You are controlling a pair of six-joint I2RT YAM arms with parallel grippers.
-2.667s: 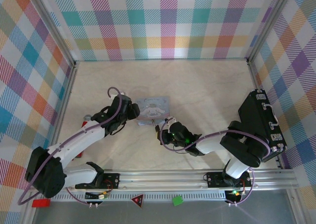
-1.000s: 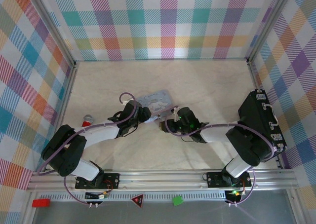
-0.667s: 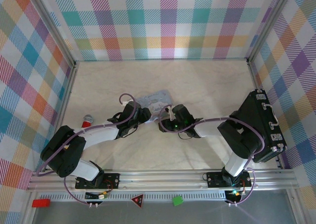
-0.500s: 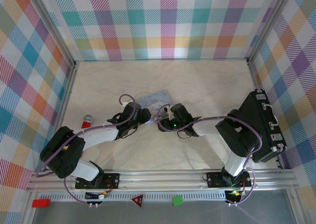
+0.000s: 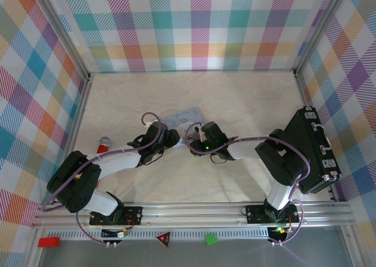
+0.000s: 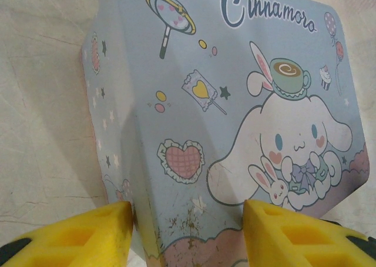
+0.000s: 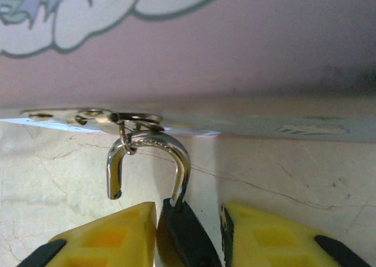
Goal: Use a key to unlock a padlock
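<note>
My left gripper (image 6: 188, 211) is closing on the near end of the pale blue cartoon tin (image 6: 235, 102), with a yellow finger on each side. In the top view the tin (image 5: 185, 114) sits tilted at mid-table between both grippers. The padlock's black body (image 7: 179, 234) stands between the yellow fingers of my right gripper (image 7: 188, 211), which is closing on it. Its silvery shackle (image 7: 170, 146) is open, with one end free, and hangs hooked in a small ring under the tin's edge. The key is out of view.
A red stick with a silver cap (image 5: 104, 143) lies left of the arms. A black case (image 5: 311, 149) stands against the right wall. Plaid walls close in three sides and a metal rail (image 5: 194, 211) runs along the front.
My right gripper slid left to the tin's front edge and its jaws widened around the padlock body. The left gripper came down to the tin.
</note>
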